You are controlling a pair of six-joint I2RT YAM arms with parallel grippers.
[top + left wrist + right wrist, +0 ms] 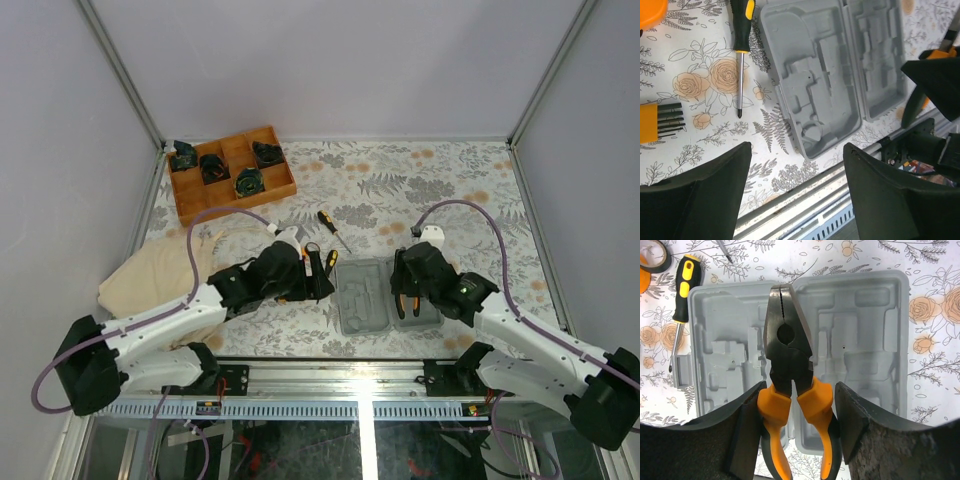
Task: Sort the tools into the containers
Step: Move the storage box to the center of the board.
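Note:
The grey case lies open on the table, its left half (362, 295) and right half (418, 312) both empty. My right gripper (799, 390) is shut on the orange-handled pliers (787, 350) and holds them over the middle of the case (860, 320), nose pointing away. My left gripper (797, 150) is open and empty, just left of the case (810, 75). A black-and-yellow screwdriver (741, 30) lies beside the case's left edge, and a second one (333, 231) lies farther back. A black ring (655, 257) and an orange tape measure (652, 10) lie near them.
A brown wooden divided tray (232, 172) with black parts stands at the back left. A beige cloth (160, 275) lies at the left under my left arm. An orange-and-black ribbed piece (657, 122) lies left of the screwdriver. The table's metal front rail (840, 200) is close below.

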